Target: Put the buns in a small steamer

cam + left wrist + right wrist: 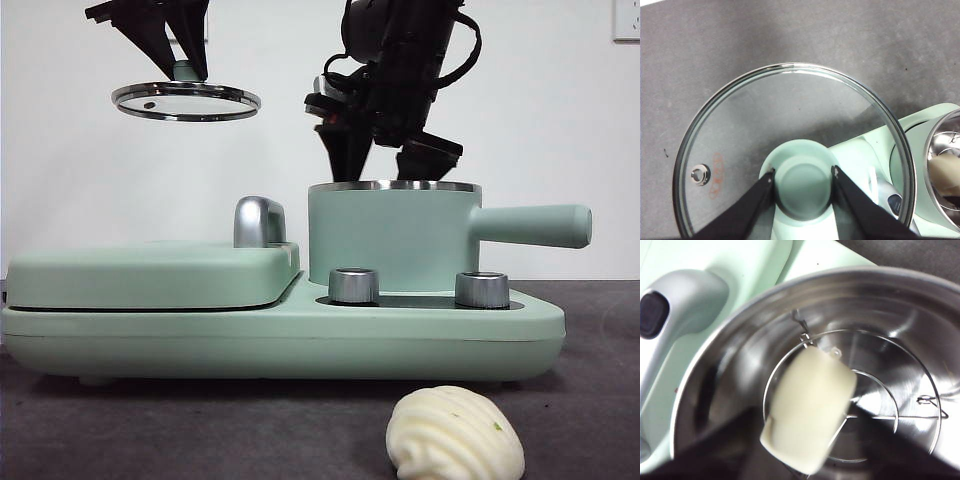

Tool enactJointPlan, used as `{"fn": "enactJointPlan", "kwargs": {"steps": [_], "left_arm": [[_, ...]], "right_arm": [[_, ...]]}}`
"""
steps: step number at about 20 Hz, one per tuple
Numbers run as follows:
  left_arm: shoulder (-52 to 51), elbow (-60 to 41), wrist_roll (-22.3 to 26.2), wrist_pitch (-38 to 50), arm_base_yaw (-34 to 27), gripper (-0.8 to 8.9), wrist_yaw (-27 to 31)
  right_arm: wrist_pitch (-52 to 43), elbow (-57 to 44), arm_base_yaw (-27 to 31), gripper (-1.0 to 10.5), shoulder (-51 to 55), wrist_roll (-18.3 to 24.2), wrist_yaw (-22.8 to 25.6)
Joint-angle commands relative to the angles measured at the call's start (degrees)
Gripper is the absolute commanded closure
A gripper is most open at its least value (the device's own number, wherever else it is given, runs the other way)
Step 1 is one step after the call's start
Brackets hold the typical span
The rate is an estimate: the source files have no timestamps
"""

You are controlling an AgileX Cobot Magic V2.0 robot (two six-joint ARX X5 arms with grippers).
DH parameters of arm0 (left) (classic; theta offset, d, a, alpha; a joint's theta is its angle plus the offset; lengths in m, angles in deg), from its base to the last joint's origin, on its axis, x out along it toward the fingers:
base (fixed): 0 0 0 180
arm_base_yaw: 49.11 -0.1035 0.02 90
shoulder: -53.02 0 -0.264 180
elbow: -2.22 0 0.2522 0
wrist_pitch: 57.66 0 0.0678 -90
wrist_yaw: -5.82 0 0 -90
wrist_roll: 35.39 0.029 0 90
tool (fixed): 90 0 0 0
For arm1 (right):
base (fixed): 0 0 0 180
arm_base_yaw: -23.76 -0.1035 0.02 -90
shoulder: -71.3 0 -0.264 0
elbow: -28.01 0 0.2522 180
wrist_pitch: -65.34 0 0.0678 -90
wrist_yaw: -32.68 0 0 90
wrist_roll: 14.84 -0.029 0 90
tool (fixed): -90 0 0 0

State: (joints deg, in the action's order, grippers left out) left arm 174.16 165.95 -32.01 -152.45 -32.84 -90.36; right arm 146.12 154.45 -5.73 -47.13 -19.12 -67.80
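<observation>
Right wrist view looks down into the steel bowl of the small steamer (805, 370), where the smooth bun (807, 410) is tilted over a wire rack (890, 405). The picture is blurred there, and the right gripper's dark jaws show only as shadow at the edge, so whether they clasp the bun or have let it go cannot be told. Beside the pot, the same view shows the chrome handle (682, 305) of the grill plate.

From the front, the bun inside is hidden by the steamer's green wall (390, 240). The right gripper (385, 155) hangs just above the steel rim, its tips pointing into the pot. The pot's long handle (530, 225) juts sideways. Two silver knobs (353, 285) sit on the base below. The ridged bun (455, 435) with its green speck lies on the dark table (590, 420) in front of the appliance, well apart from both grippers.

Up high over the grill plate (150, 275), the left gripper (180, 65) holds the glass lid (185, 100) level in the air. The left wrist view makes the grasp plain: both jaws press against the sides of the lid's green knob (802, 187), one on each side. Through the glass the grey table shows.
</observation>
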Motion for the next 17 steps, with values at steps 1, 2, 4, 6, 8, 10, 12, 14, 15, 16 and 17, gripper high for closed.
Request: {"fn": "enactJointPlan", "kwargs": {"steps": [1, 2, 4, 6, 8, 10, 12, 14, 15, 16, 17], "left_arm": [[-0.1, 2.3, -0.4, 0.1, 0.2, 7.63, -0.3], [-0.1, 2.3, -0.4, 0.1, 0.2, 7.63, -0.3], [-0.1, 2.3, -0.4, 0.1, 0.2, 7.63, -0.3], [-0.1, 2.3, -0.5, 0.0, 0.2, 7.63, -0.3], [-0.1, 2.3, -0.5, 0.0, 0.2, 7.63, -0.3], [-0.1, 2.3, -0.5, 0.0, 0.2, 7.63, -0.3], [-0.1, 2.3, -0.4, 0.0, 0.2, 7.63, -0.3], [-0.1, 2.3, -0.5, 0.0, 0.2, 7.63, -0.3], [-0.1, 2.3, -0.5, 0.0, 0.2, 7.63, -0.3], [-0.1, 2.3, -0.5, 0.0, 0.2, 7.63, -0.3], [-0.1, 2.3, -0.4, 0.0, 0.3, 7.63, -0.3]], "right_arm": [[-0.2, 2.3, -0.2, 5.4, -1.1, 0.7, 0.0], [0.6, 3.3, -0.1, 5.3, -1.0, 0.7, -0.1], [3.9, 6.7, 0.0, 5.2, -0.6, 0.7, 0.0], [9.8, 11.1, 0.0, 5.2, 0.1, 0.7, 0.0], [13.1, 12.1, 0.0, 5.0, 2.2, 0.7, 0.0], [14.3, 11.1, -0.2, 4.8, 5.2, 0.7, -0.2], [14.3, 7.7, -0.5, 4.4, 10.1, 0.7, -0.1], [14.3, 1.5, -0.9, 4.2, 16.7, 0.7, 0.0], [14.3, -2.8, -1.1, 4.2, 20.9, 0.7, 0.0], [14.3, -6.5, -1.4, 4.2, 24.3, 0.7, 0.0], [14.3, -11.0, -2.0, 4.2, 28.4, 0.7, 0.0]]}}
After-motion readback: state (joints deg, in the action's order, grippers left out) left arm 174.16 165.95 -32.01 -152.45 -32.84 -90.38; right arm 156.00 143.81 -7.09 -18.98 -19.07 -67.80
